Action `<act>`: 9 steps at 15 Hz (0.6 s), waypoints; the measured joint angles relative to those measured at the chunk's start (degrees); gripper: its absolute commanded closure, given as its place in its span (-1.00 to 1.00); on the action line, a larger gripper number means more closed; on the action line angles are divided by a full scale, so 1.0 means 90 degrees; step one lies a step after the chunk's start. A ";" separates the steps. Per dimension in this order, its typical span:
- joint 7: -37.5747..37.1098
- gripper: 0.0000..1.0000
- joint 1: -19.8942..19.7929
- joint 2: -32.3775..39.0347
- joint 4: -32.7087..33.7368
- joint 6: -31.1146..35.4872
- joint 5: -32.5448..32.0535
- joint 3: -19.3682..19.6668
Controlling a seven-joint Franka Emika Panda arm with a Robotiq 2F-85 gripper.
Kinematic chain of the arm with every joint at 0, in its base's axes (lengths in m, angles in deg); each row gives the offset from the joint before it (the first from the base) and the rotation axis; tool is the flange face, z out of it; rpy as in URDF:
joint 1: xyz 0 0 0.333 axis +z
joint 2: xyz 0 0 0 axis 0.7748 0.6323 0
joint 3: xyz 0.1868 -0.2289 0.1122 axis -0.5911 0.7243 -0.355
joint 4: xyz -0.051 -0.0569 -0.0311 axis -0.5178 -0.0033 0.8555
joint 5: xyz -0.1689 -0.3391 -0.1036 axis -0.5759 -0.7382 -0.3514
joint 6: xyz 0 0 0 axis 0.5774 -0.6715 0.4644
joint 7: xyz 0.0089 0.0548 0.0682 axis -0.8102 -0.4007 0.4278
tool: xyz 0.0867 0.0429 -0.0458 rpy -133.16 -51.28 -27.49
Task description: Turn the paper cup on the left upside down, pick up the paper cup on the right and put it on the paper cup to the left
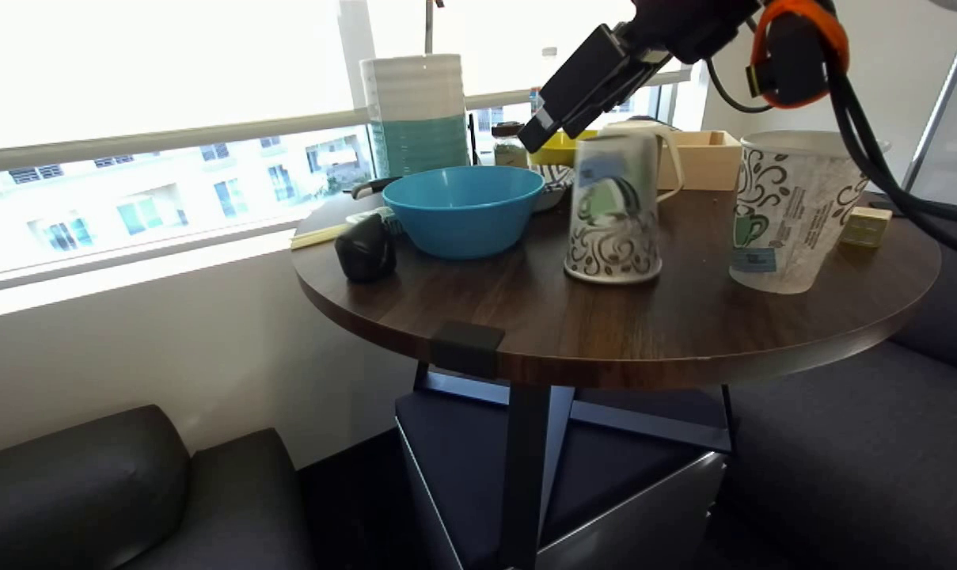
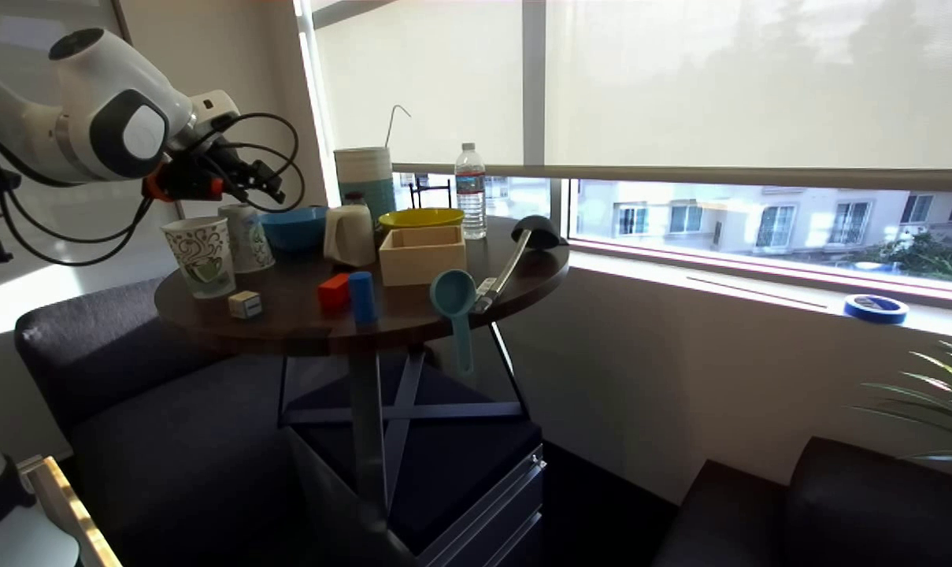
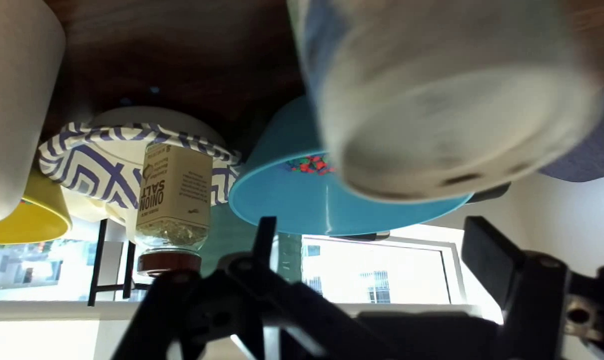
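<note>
jaws apart, seen clearly in the wrist view; they hang above the surface [image 1: 684, 332], near the base of the inverted cup [image 1: 613, 226]; that cup stands mouth down, its print upside down, its edges blurred in the wrist view; upright cup [image 1: 791, 214] stands mouth up on the same surface, apart from the inverted cup; in both exterior views the inverted cup stands between upright cup and blue bowl [image 1: 462, 214]; block [image 2: 245, 305] near upright cup; pitcher [image 2: 350, 236] near inverted cup.
</note>
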 measured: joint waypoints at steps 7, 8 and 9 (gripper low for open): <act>0.0013 -1.00 -0.0210 -0.0115 0.0017 -0.0008 0.0000 -0.0074; 0.0037 -1.00 -0.0302 -0.0214 0.0025 -0.0068 -0.0003 -0.0173; 0.0055 -1.00 -0.0394 -0.0351 0.0034 -0.0165 -0.0003 -0.0286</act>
